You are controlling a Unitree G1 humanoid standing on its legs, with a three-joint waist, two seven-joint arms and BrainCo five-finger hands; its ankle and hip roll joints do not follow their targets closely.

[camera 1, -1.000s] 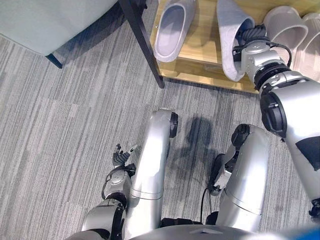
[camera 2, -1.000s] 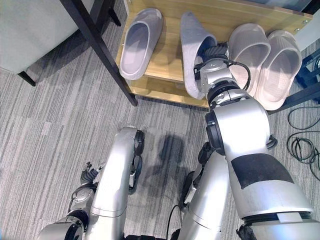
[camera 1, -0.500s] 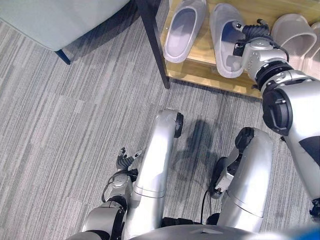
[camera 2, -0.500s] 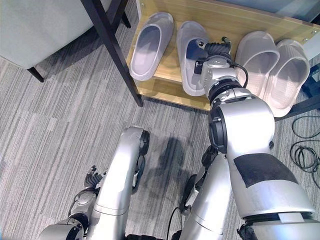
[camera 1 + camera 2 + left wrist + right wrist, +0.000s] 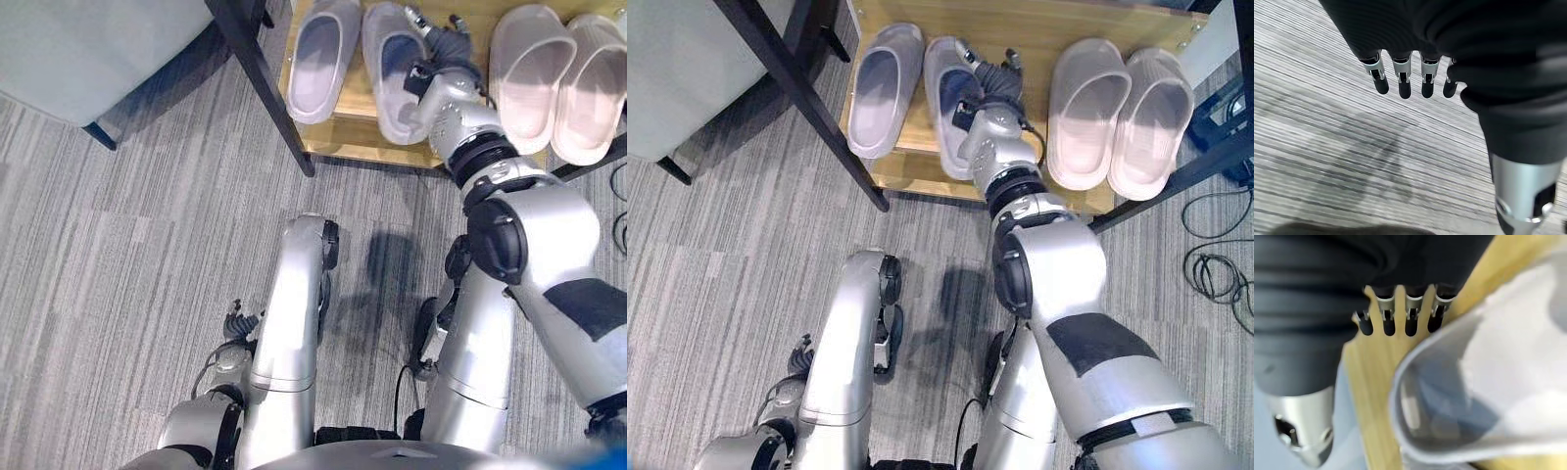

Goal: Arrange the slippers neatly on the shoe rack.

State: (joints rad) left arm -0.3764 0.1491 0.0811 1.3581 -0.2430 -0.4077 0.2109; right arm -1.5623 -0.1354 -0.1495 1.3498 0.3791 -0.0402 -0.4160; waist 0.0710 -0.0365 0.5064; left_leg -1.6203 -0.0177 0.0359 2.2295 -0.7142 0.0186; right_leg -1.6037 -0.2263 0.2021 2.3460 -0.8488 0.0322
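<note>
Four slippers sit on the wooden shoe rack [image 5: 1019, 24], toes pointing away from the robot. On the rack's left side lies a lavender pair: the left lavender slipper [image 5: 874, 86] flat, and just beside it the right lavender slipper [image 5: 950, 98], also lying flat, sole down. On the rack's right side a pink pair rests side by side, the left pink slipper [image 5: 1085, 110] touching the right pink slipper [image 5: 1152, 119].

The right hand [image 5: 443, 61] is over the rack, above the right lavender slipper's right edge, between that slipper and the pink pair. In the right wrist view its fingers [image 5: 1409, 318] hang out straight and relaxed above the wood, with the slipper's rim close beside them; they hold nothing.

The left hand [image 5: 235, 328] hangs low, well away from the rack, over the grey striped carpet [image 5: 118, 264]. Its fingers [image 5: 1402, 81] are loose and straight, holding nothing.

A black rack leg [image 5: 803, 98] slants past the rack's left side, with a grey chair [image 5: 88, 44] beyond it.
</note>
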